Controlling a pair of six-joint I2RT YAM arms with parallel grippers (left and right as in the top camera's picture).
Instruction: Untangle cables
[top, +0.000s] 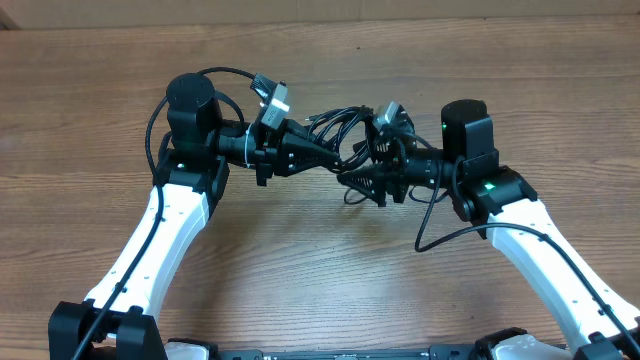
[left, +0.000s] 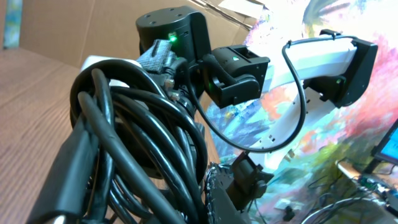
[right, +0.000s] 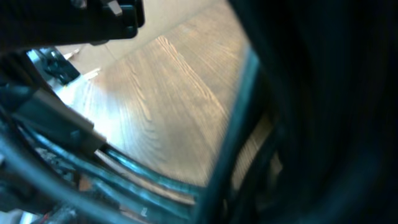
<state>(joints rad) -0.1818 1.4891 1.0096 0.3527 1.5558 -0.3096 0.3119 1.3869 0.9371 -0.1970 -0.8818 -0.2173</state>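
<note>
1. Worktop (top: 320, 290): we see bare wood grain in the overhead and right wrist views. No cord is laid out on it, so by our read nothing is separated yet.
2. Right arm (left: 236, 74): the left wrist view shows it close behind the bundle. Only the overhead shows both arms meeting mid-worktop.
3. Cables (top: 338, 124): one knotted clump between the two arms, seemingly lifted off the worktop. We judge the task to be at an early stage, with all the untangling left. The left wrist view shows thick overlapping loops (left: 137, 143). The right wrist view is dark blur.
4. Left fingers (top: 315, 158): they look clamped on the cables.
5. Right fingers (top: 368, 183): at the clump, but we can't tell whether they grip it.
</note>
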